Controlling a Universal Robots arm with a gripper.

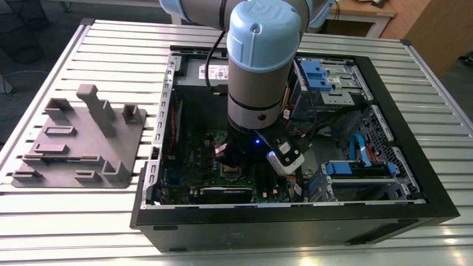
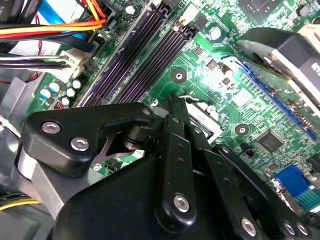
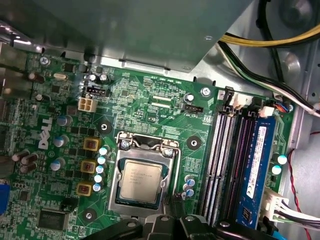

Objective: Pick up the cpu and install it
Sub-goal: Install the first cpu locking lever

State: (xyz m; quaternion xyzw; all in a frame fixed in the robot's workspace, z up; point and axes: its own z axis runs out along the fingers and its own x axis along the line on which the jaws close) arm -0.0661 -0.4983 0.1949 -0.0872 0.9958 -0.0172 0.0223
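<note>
The small flat square cpu (image 3: 140, 182) with its silvery-grey metal top lies inside the metal-framed socket (image 3: 118, 172) on the green motherboard (image 3: 150, 107), in the first wrist view. It looks level and square to the frame, edges parallel on all sides, so it appears seated.

In the exterior view the grey and pale-blue robot arm (image 1: 258, 66) reaches straight down into the open black computer case (image 1: 296, 221), which stands on the slatted metal surface (image 1: 111, 50); a grey plastic fixture tray (image 1: 77, 141) sits well apart, on the exterior view's left.

The gripper hangs just above the socket. The jaws are closed.

To do this step well, keep the tool vertical over the socket, avoid any sideways drag that could shift the chip on its contacts, and stay clear of the black memory slots (image 3: 225, 160) beside it.
</note>
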